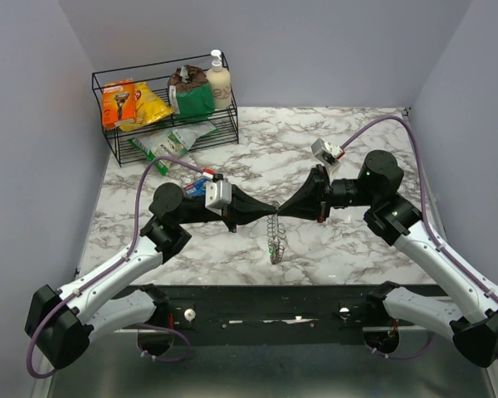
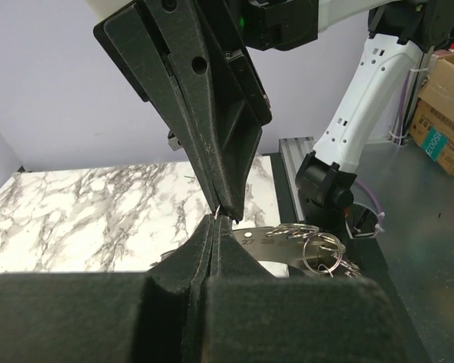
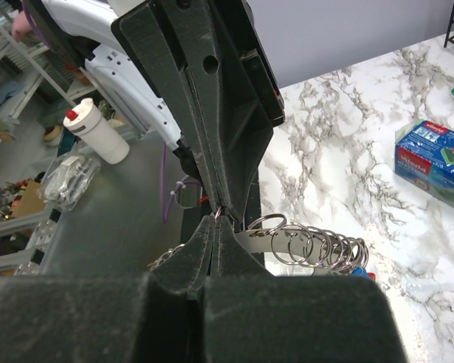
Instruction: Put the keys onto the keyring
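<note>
Two arms meet in the middle and pinch the same bunch of rings.

At the far left a wire basket [image 1: 108,137] full of packets stands on the marble table [image 1: 357,249], and a blue box [image 3: 435,162] lies near the left arm. The left gripper [image 1: 268,209] points right, up off the table, with its two fingers pressed tight together on the top of the keyring [image 1: 275,242]. The keyring is a flat metal strip with lots of silver rings on it, and it hangs down from the spot where the two tips touch. There are no keys to pick out in the bunch. The right gripper [image 1: 287,207] points left, tip to tip with the other one, and its fingers are squeezed tight on the keyring too.
</note>
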You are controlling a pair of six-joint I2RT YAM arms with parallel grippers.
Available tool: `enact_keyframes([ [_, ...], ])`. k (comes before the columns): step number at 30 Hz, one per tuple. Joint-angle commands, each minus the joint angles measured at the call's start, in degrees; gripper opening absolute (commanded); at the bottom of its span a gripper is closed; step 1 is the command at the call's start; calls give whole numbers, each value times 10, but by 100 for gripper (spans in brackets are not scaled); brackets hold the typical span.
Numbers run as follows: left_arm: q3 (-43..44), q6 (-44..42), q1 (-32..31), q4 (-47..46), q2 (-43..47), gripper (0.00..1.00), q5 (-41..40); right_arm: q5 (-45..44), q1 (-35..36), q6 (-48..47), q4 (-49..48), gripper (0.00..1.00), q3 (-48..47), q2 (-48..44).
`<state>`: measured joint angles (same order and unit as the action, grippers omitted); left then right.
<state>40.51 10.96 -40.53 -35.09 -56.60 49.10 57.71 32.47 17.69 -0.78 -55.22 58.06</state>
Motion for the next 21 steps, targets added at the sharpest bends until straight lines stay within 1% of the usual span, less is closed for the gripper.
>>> enact_keyframes([
  [1, 13, -50, -3, 12, 49, 26, -30, -29, 0, -11, 6, 1, 1, -8],
  [2, 13, -61, -4, 22, 55, 36, -44, -30, 0, -11, 6, 1, 1, -8],
  [4, 14, -85, -4, 55, 73, 52, -58, -31, 0, -13, 6, 1, 1, -11],
  [7, 22, -107, -3, 98, 90, 59, -70, -32, 0, -15, 6, 1, -1, -12],
  [9, 26, -121, -2, 121, 96, 59, -74, -36, 0, -17, 6, 1, -3, -14],
  [15, 26, -128, -3, 143, 104, 60, -74, -29, 0, -37, 22, 1, -10, -10],
  [21, 33, -135, -2, 165, 103, 60, -54, -18, 0, -98, 21, 1, -2, -32],
])
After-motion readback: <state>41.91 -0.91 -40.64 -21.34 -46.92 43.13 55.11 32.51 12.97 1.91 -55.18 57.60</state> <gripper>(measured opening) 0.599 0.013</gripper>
